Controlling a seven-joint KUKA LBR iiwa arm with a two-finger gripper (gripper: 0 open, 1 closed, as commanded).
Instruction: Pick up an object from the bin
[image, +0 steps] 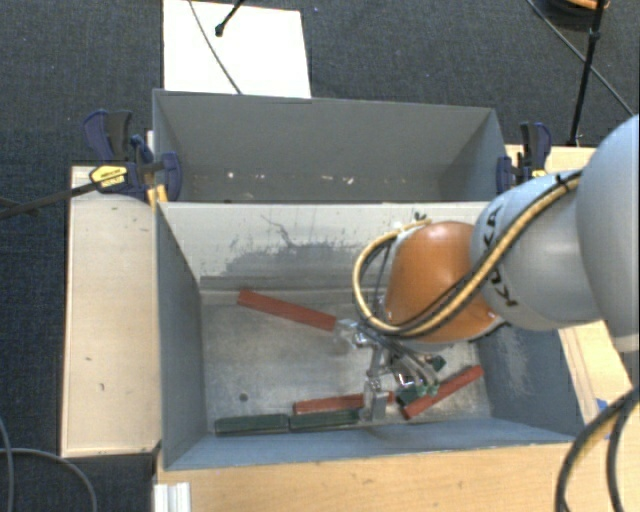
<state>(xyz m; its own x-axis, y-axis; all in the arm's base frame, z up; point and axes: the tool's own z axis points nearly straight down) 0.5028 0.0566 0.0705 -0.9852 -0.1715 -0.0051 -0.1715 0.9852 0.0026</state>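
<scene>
My gripper (376, 396) reaches down below the orange dome, near the bin's front wall and right of the middle. Its tip stands at the right end of a short red-brown stick (325, 405) lying flat by the front wall. Just in front of that stick lies a dark green bar (324, 421). Another red-brown stick (447, 388) slants up to the right of the gripper, with a small green piece (426, 372) beside it. Whether anything is held is hidden.
A long red-brown stick (286, 310) lies slanted on the floor at the middle left. A second dark green bar (251, 425) rests along the front wall at the left. The arm and its cables cover the bin's right side.
</scene>
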